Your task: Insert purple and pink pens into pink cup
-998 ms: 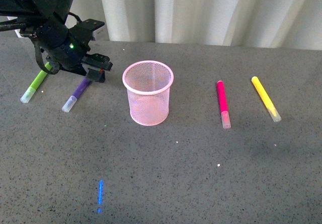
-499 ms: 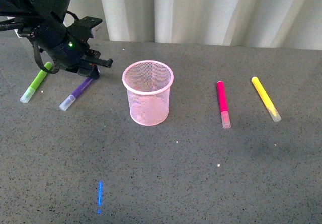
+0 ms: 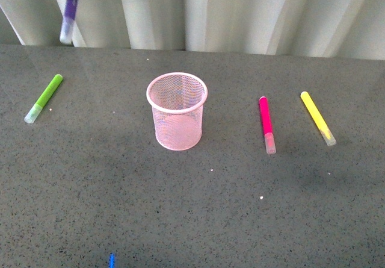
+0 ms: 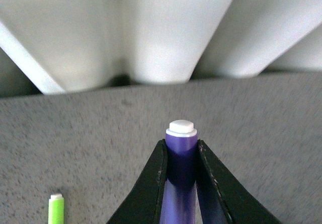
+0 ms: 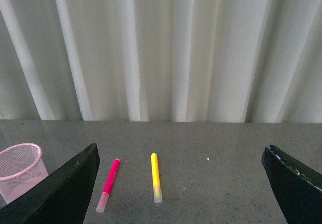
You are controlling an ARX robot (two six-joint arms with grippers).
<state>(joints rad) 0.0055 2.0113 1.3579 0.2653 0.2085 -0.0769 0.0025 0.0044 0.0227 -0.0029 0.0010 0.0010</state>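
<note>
The purple pen point(image 3: 70, 9) hangs high at the front view's top left, clear cap down, well above the table. My left gripper point(image 4: 181, 151) is shut on the purple pen point(image 4: 181, 156), its white end sticking out past the fingertips; the gripper itself is above the front view's top edge. The pink cup point(image 3: 177, 110) stands upright mid-table, also at the right wrist view's edge point(image 5: 17, 162). The pink pen point(image 3: 265, 123) lies right of the cup, seen too in the right wrist view point(image 5: 108, 183). My right gripper point(image 5: 181, 183) is open and empty, high above the table.
A lime-green marker point(image 3: 43, 98) lies at the table's left, its end showing in the left wrist view point(image 4: 56, 210). A yellow marker point(image 3: 317, 117) lies right of the pink pen, also in the right wrist view point(image 5: 156, 177). White curtains hang behind the table.
My left gripper has lifted the purple pen off the table, up to the front view's top left. The pen now hangs nearly upright in the air.
</note>
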